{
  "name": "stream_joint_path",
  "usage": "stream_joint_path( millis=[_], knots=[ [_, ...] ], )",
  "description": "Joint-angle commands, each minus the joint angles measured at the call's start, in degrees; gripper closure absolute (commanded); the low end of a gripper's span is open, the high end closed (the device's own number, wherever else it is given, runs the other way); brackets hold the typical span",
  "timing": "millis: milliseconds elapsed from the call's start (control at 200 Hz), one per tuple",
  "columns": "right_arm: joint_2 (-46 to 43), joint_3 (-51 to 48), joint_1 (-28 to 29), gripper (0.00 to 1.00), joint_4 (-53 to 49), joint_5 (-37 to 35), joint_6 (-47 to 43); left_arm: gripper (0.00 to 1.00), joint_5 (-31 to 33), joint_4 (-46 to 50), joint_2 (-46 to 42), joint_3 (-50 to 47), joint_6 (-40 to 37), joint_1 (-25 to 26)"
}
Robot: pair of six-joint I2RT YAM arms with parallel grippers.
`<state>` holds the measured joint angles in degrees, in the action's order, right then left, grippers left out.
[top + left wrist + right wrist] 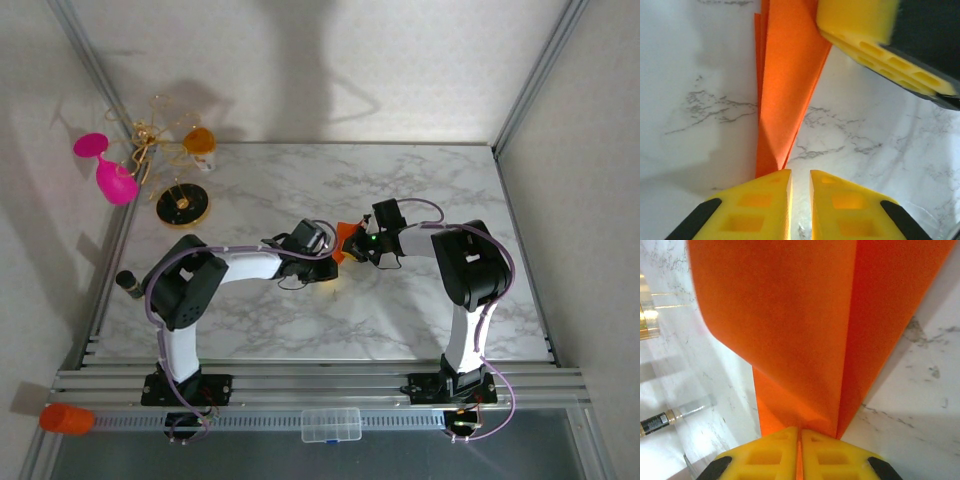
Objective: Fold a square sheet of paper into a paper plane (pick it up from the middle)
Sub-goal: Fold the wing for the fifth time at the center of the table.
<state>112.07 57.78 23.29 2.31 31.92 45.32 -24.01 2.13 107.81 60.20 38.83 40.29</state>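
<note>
In right claw (800, 432), folded paper (805, 330), pinched

Two matching robot arms. The left arm (245, 265) and right arm (462, 335) have smooth white link shells joined by bulky black joint housings (190, 285), and each stands on a black base plate (185, 388). A thin lilac cable (150, 300) loops along the outside of each arm, running back from the claw. Just behind the right claw, a small green light (372, 239) glows on the black wrist. Seen close up, the left gripper (800, 175) and right gripper (800, 432) carry bright yellow plastic fingers (755, 210) moulded with square recessed pockets. Black mounts (702, 215) sit at their outer corners, behind the tips.
</note>
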Motion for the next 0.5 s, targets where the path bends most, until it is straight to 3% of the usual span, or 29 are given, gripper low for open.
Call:
stream_joint_path(
  millis=[0,210,496],
  knots=[
    [7.45,-1.35,1.77,0.88,-0.2,-8.54,-1.81,0.82,2.04,1.49,-4.89,0.38,-0.32,-0.93],
    [7.45,-1.36,1.77,0.88,-0.02,-8.47,-1.81,0.79,5.24,3.77,-5.49,-1.47,-1.04,-2.85],
    [7.41,-1.09,1.83,0.88,-0.06,-8.37,-1.75,0.77,1.25,2.71,-1.68,-1.52,-1.13,-2.55]
  ],
)
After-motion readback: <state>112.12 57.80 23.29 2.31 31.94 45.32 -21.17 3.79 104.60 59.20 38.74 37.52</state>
